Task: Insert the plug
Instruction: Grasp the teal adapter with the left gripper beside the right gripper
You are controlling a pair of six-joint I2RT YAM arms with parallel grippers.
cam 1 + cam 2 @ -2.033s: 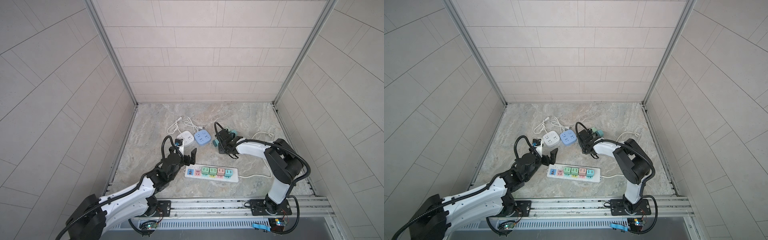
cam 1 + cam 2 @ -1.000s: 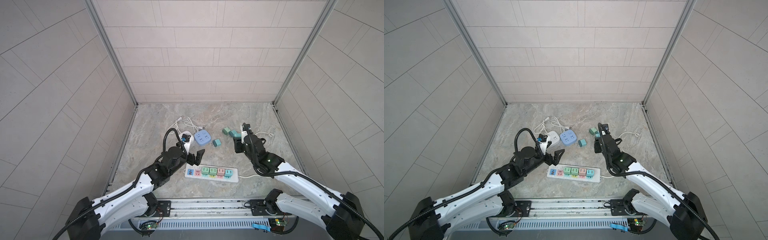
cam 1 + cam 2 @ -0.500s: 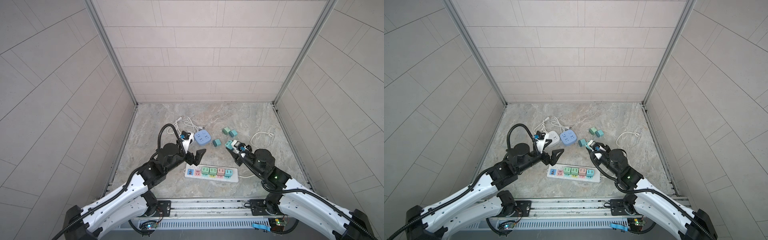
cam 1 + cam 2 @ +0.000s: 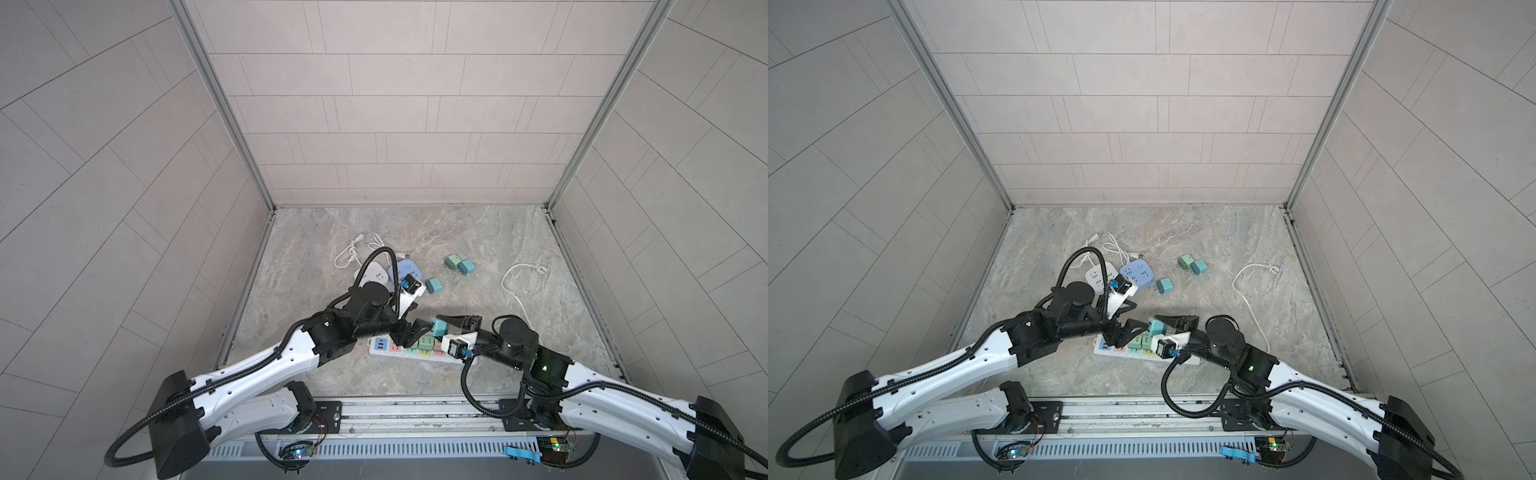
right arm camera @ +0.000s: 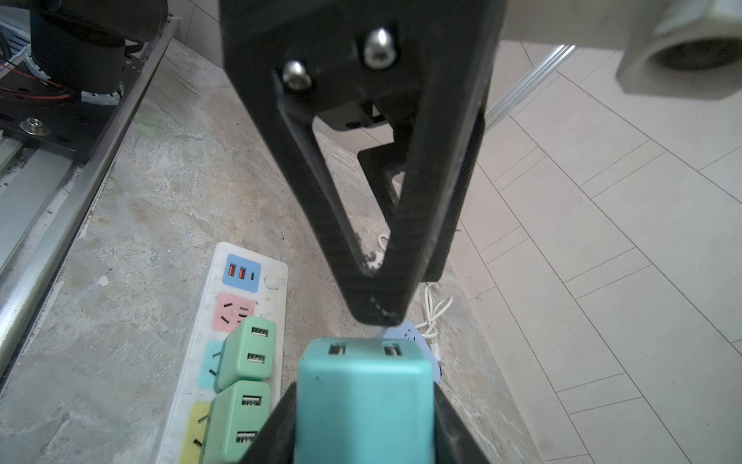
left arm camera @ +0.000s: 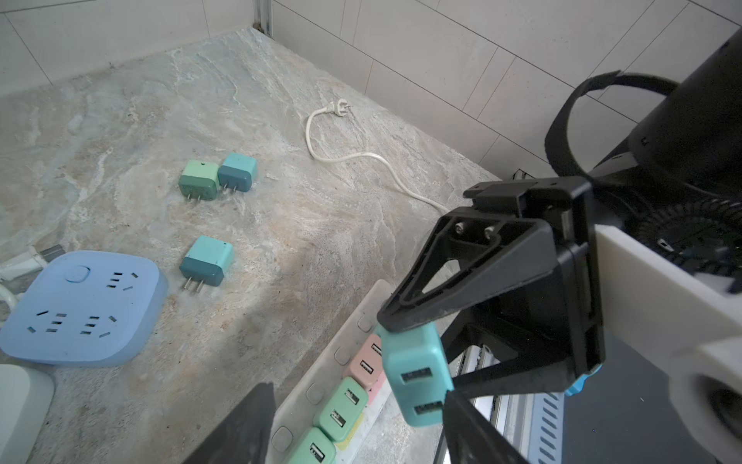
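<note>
Plug (image 4: 439, 327): teal, held aloft over the strip (image 4: 384, 348), prongs hidden.
Right claw (image 5: 363, 422): clamped on the plug.
Left claw (image 6: 357, 391): half-wide, empty, just beside the plug's USB face.
Next: likely handover; left arm nearer the free pink socket (image 5: 235, 311).

Soft, even light fills both top views: the pale tiled walls (image 4: 395, 104) carry no hard glare, and the marble floor (image 4: 478, 232) shows only faint, blurry shadows under the arms. The wide lens splays the tile seams outward toward the frame edges, and small things at the middle look slightly soft. In the left wrist view the floor is crisp and bright, with a dim shadow band beside the power strip (image 6: 321, 385), while the near lower edge is smeared. In the right wrist view the left gripper (image 5: 403, 295) looms dark, its upper part out of focus, and the teal plug (image 5: 363, 397) is soft at close range
</note>
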